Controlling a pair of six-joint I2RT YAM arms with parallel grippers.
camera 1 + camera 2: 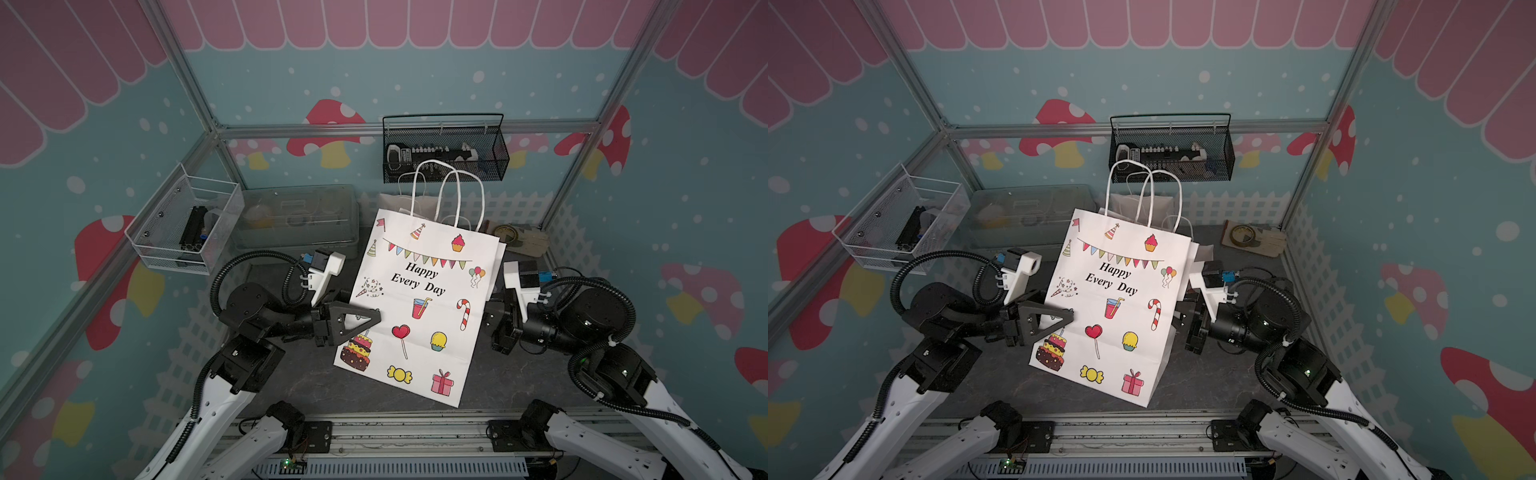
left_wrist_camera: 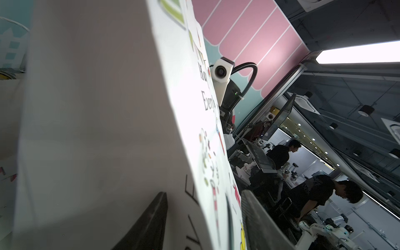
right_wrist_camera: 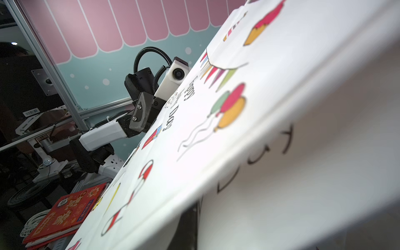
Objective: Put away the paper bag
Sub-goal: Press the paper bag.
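Observation:
The white paper bag (image 1: 419,303) (image 1: 1117,299), printed "Happy Every Day", is held tilted in the air over the middle of the dark table, its twine handles (image 1: 451,187) pointing to the back. My left gripper (image 1: 372,318) (image 1: 1067,318) reaches in from the left. In the left wrist view it (image 2: 203,193) straddles the bag's (image 2: 108,108) left front edge, one finger on the side panel and one on the printed face. My right arm's wrist (image 1: 513,320) sits at the bag's right edge, its fingertips hidden behind the paper. In the right wrist view a dark finger (image 3: 190,218) shows under the bag's (image 3: 259,97) fold.
A black mesh basket (image 1: 444,149) hangs on the back wall. A white wire basket (image 1: 187,224) hangs on the left wall beside a clear plastic box (image 1: 299,220). A tape roll (image 1: 509,237) lies at the back right. Another pale bag (image 1: 395,203) lies behind.

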